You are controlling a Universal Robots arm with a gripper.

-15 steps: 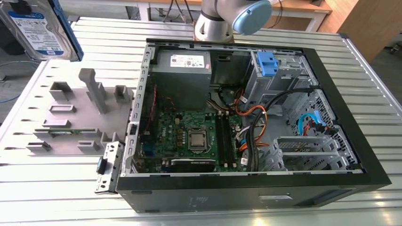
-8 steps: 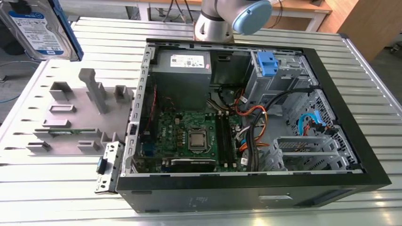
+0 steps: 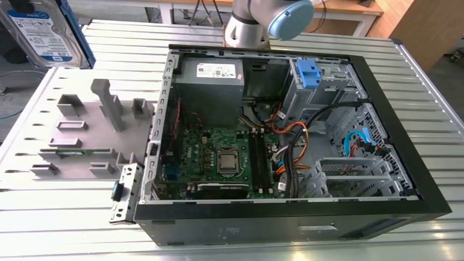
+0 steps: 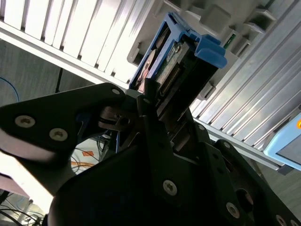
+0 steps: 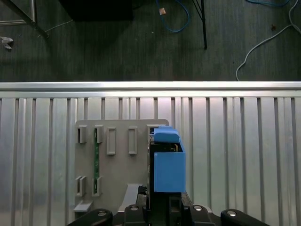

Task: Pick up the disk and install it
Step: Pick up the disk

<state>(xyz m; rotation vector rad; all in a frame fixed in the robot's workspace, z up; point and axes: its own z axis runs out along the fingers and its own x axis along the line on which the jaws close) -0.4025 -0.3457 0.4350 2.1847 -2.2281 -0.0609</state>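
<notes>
One robot arm [image 3: 267, 20] works over a ribbed metal table [image 3: 427, 98]. On the table lies an open computer case [image 3: 290, 215], with a grey parts tray [image 3: 80, 138] just beside it on the exterior view's left. The disk [image 3: 42, 30] hangs in the air at the far left of the exterior view, well apart from the case and close to that camera. In both wrist views the gripper [image 4: 162, 101] has its jaws closed on one end of the disk, which sticks out past them above the parts tray. Inside the case, a blue latch [image 3: 307, 72] marks a bay at the far right, with loose cables [image 3: 297, 136] near it.

Judged from this, the grip on one end alone leaves the disk free to tilt or slip if it knocks against the case rim. The cables could also snag it near the bay.

The exterior view's edge cuts off part of the disk. The gripper's own body hides how deeply the jaws bite. The inside of the bay is hard to make out.
</notes>
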